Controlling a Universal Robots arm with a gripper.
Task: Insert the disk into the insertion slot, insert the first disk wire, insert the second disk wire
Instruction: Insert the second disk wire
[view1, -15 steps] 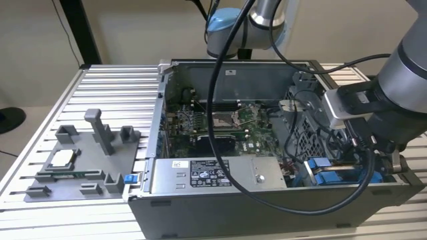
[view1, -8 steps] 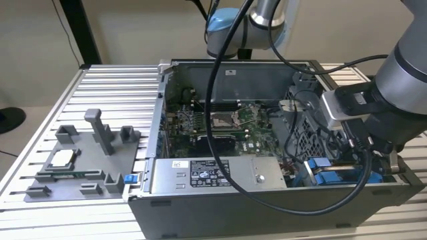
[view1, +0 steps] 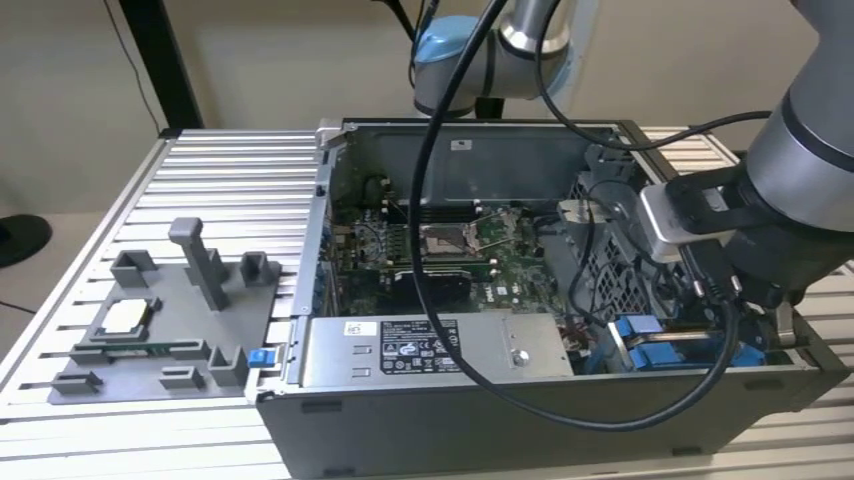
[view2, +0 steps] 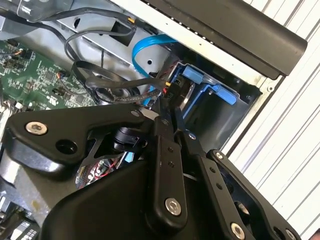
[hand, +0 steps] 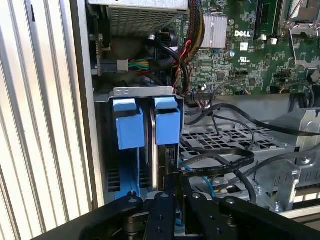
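Disk (hand: 166, 125): blue-framed, seated upright in grey insertion slot (hand: 142, 93) | Gripper (hand: 175, 187): fingers nearly together, pinching a black wire (hand: 220, 167).

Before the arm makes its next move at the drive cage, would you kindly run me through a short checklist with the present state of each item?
1. Disk seated in the insertion slot: ok, its blue end sits beside the other blue-ended tray.
2. Gripper at the disk's connector end: ok.
3. Jaws shut on a wire: cannot tell.
4. Wire plugged into disk: cannot tell.
5. Loose black cables near the gripper: not ok.
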